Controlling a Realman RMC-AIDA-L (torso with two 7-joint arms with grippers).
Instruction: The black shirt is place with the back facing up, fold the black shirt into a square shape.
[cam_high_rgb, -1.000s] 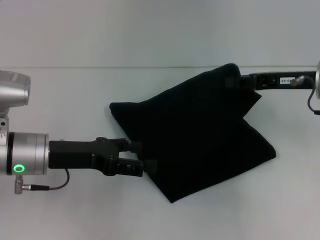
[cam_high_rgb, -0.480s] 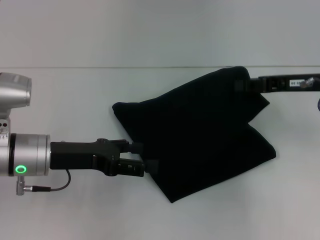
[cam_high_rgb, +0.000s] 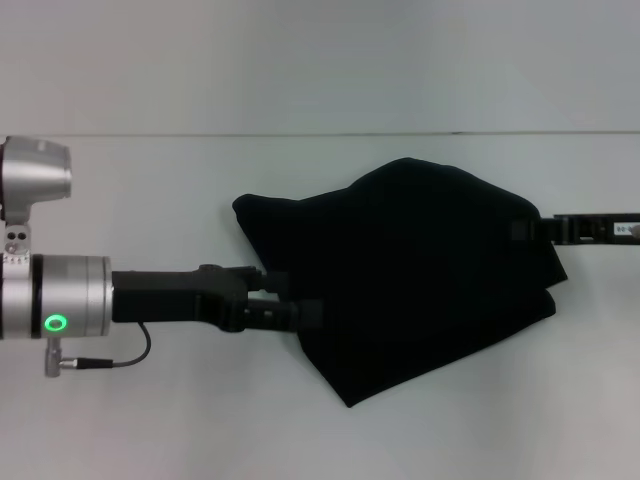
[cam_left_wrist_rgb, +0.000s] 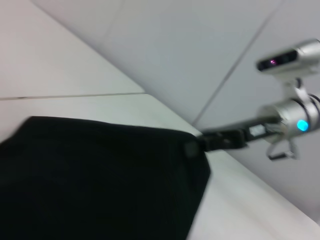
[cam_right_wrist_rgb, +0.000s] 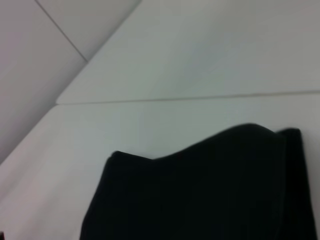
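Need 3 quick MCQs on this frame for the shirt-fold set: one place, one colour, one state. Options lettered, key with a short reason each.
1. Where is the right gripper on the black shirt?
A. at its right edge
B. at its near corner
C. nowhere near it

2. What colour is the light ring on the left arm's wrist?
A. red
B. green
C. blue

3. How does the shirt lie?
A. spread flat, sleeves out
B. rolled into a tube
C. partly folded, the right side draped over while the right gripper holds it

Key:
1 A: the head view shows the right arm reaching in from the right and meeting the cloth's edge.
2 B: the ring glows green in the head view.
3 C: the cloth bulges in a raised fold on the right, and the left gripper is open at its left edge.
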